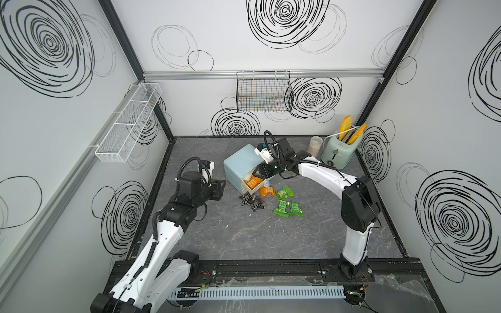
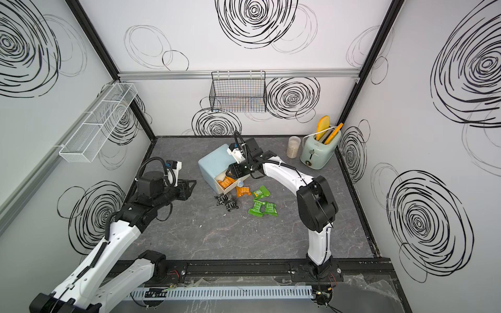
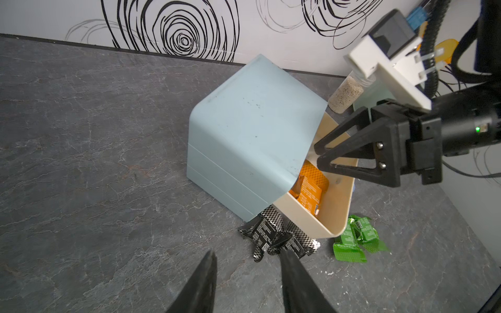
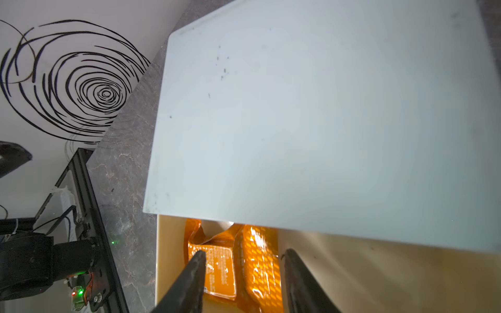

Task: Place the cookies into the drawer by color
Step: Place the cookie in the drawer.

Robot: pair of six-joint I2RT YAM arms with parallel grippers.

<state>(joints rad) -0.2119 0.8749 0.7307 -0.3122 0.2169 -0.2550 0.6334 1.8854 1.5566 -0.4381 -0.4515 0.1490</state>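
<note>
Cookies (image 1: 286,208), centre-frame, look light, crinkly, slippery foil, best pinched across the flat middle; right gripper (image 4: 242,256) jaws parted empty over drawer (image 3: 337,197), left gripper (image 3: 248,254) open and empty over table.

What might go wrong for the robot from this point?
1. The right gripper hangs open just over the orange packets in the drawer; pulling back, it might drag one out or bump the cabinet.
2. One orange packet lies on the table outside the drawer and might get missed.
3. Black packets sit against the cabinet under the open drawer; a drawer opened below it would likely shove them.
</note>
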